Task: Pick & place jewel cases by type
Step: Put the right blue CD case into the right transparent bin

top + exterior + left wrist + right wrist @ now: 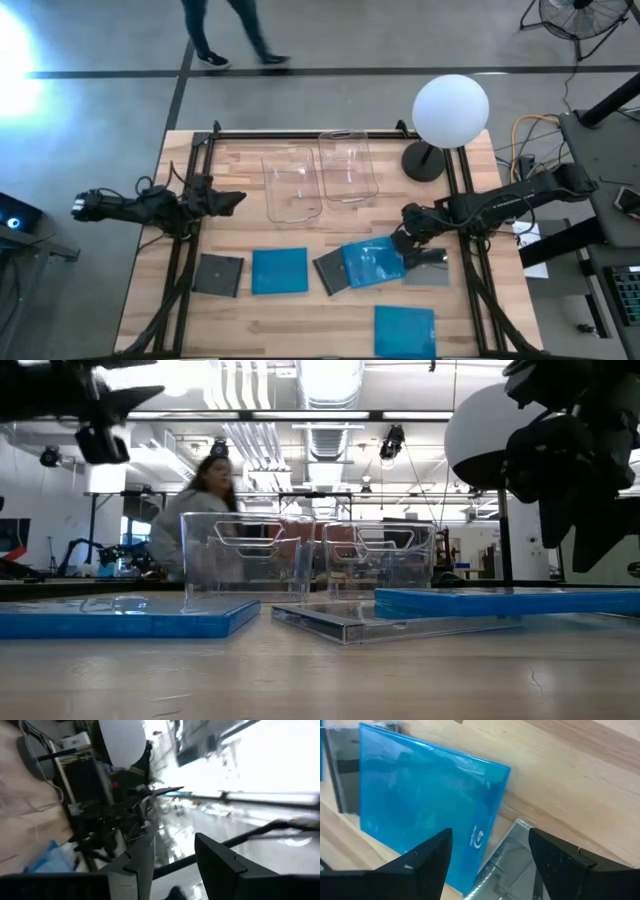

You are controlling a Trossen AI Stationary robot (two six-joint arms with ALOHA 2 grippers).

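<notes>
Several jewel cases lie along the table's near half. From left to right there is a dark one (218, 275), a blue one (279, 271), a dark one (330, 270), a blue one (372, 262) and a grey one (428, 270). One more blue case (404, 330) lies at the near edge. The middle blue case (425, 800) lies over the edges of its dark and grey neighbours (506, 865). My right gripper (490, 865) (410, 240) is open, above that blue case's right edge. My left gripper (172, 860) (228, 200) is open and raised at the table's left side.
Two clear bins (292, 183) (348, 165) stand side by side at the table's far middle. A lamp with a white globe (450, 108) stands at the far right. Black frame rails (190, 250) run along both sides. A person (195, 510) is beyond the far edge.
</notes>
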